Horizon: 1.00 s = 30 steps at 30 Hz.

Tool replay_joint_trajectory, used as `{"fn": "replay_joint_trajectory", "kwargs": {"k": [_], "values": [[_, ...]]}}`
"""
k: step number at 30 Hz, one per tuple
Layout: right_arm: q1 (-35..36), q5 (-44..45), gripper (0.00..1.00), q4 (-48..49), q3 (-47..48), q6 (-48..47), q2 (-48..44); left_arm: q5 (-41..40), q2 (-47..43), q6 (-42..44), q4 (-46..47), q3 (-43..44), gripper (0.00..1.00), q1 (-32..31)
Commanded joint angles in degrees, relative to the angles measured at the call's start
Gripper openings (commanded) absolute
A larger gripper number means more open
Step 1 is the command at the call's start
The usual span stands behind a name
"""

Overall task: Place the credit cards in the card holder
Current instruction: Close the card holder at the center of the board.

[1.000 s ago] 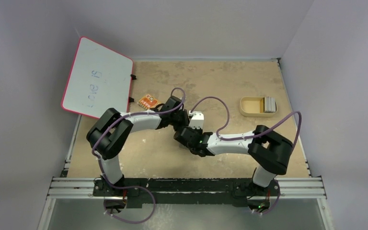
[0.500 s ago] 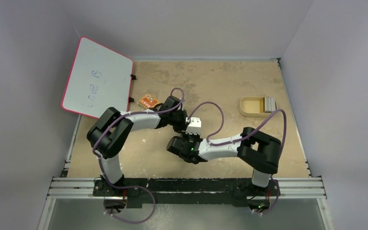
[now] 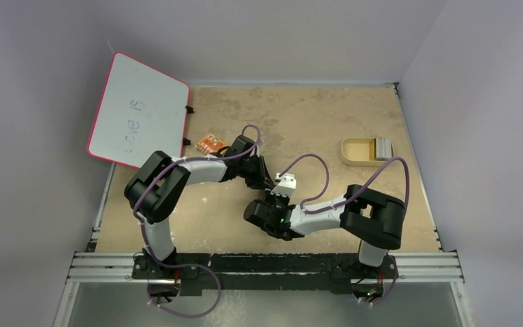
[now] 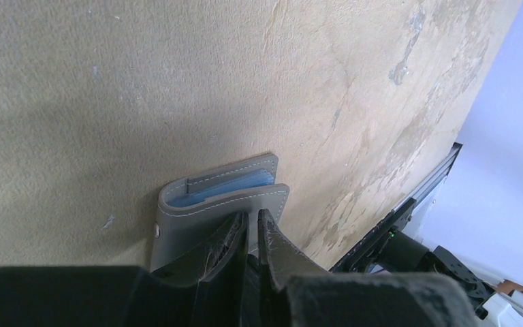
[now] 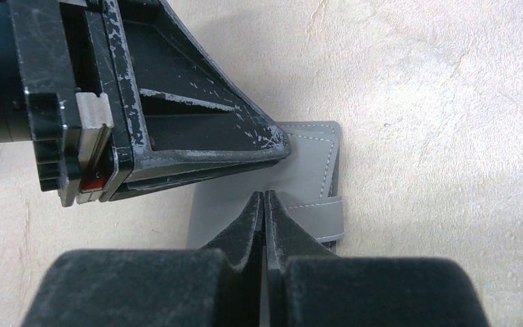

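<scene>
Top external view: we logged the card holder (image 4: 191, 221), nipped by its flap in the narrow left pincer (image 4: 253, 221), held where it was a second before, shut right pincer (image 5: 264, 202) tips against it; credit cards (image 3: 383, 147) lay well right of both, in the tray (image 3: 353, 151), none loaded.

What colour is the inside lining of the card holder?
The card holder has a light blue lining, grey outside. It shows best in the left wrist view.
</scene>
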Motion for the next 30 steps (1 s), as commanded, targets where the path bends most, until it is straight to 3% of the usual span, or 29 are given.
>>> {"fn": "replay_joint_trajectory", "kwargs": {"k": [1, 15, 22, 30], "values": [[4.9, -31.5, 0.00, -7.5, -7.4, 0.5, 8.1, -14.7, 6.8, 3.9, -4.0, -1.9, 0.12, 1.5], [5.2, -31.1, 0.01, -12.4, -3.7, -0.6, 11.0, -15.7, 6.0, 3.4, -5.7, 1.7, 0.12, 2.0], [4.2, -22.0, 0.18, -29.2, 6.7, 1.3, 8.0, -15.4, -1.8, 4.5, -10.0, 6.8, 0.12, 5.0], [1.9, -13.9, 0.37, -41.1, 21.6, -5.1, -1.3, -21.8, -15.6, 7.4, -19.2, 15.2, 0.25, 9.3]]}}
